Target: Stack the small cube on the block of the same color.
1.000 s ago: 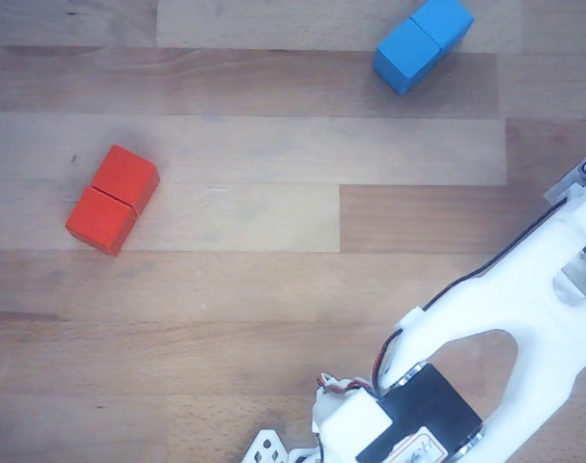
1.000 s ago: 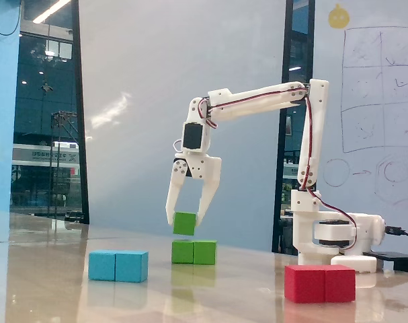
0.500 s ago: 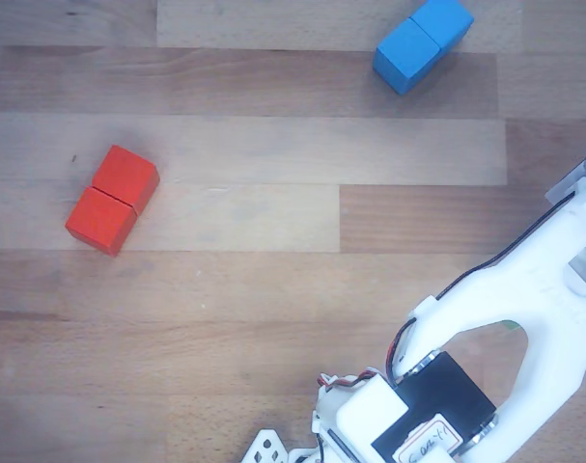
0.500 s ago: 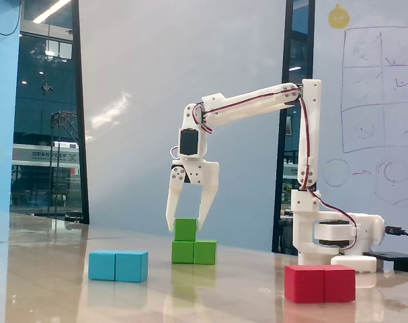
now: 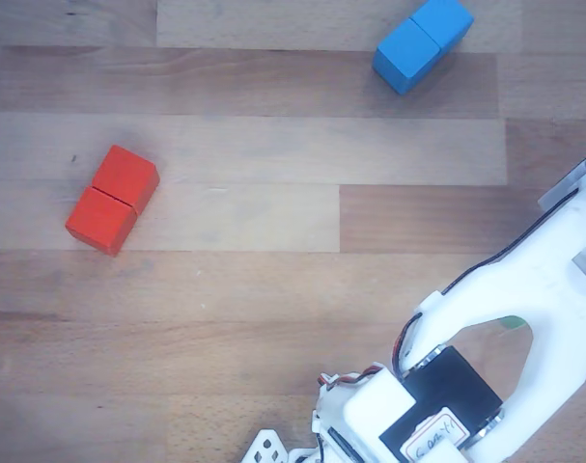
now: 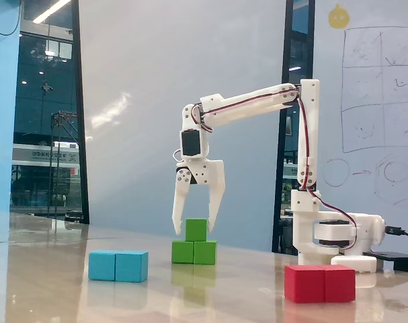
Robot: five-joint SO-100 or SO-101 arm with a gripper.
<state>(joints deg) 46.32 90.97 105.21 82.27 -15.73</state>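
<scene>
Two fingers [image 6: 196, 229] stand spread around the small cube [image 6: 195, 229], which sits centred on the green block [image 6: 193, 252].

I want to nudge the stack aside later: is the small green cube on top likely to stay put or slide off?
It would probably slide: the small cube just rests on the green block, and its flat faces look smooth. It likely won't roll, being square. It seems stiff and light, since the end effector carried it easily.

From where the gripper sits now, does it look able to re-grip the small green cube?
Probably yes: the gripper hangs open straddling the small cube, which rests on the green block, nothing between.
</scene>
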